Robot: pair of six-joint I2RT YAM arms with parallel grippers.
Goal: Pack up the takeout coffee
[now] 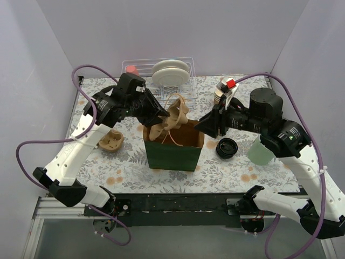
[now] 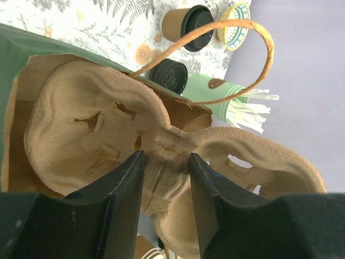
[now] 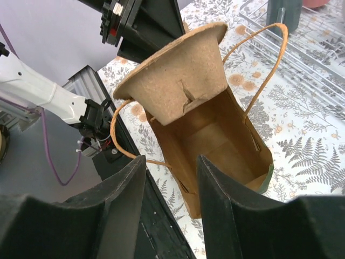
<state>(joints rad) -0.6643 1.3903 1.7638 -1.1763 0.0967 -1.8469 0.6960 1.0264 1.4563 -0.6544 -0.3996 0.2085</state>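
Pulp-brown and moulded, the cup carrier (image 1: 171, 120) hangs tilted over the mouth of the green bag (image 1: 173, 154), pinched at its narrow waist by the left tool (image 2: 166, 178), whose two fingers press against it from either side. One of its cups dips into the bag's kraft-lined opening while the other sticks out above the rim. The bag stands upright on the floral worktop (image 1: 232, 172), its paper handles (image 3: 259, 75) arching up. The right tool (image 3: 170, 186) hovers just beside the bag's right rim with its fingers spread apart and nothing between them. The coffee (image 2: 186, 24), a brown cup with a black lid, stands upright on the worktop at the back right, near the right arm and well apart from the bag. A loose black lid (image 1: 226, 148) lies just right of the bag, with a pale green cup (image 1: 261, 151) beyond it. A second carrier (image 1: 111, 141) rests on the worktop left of the bag.
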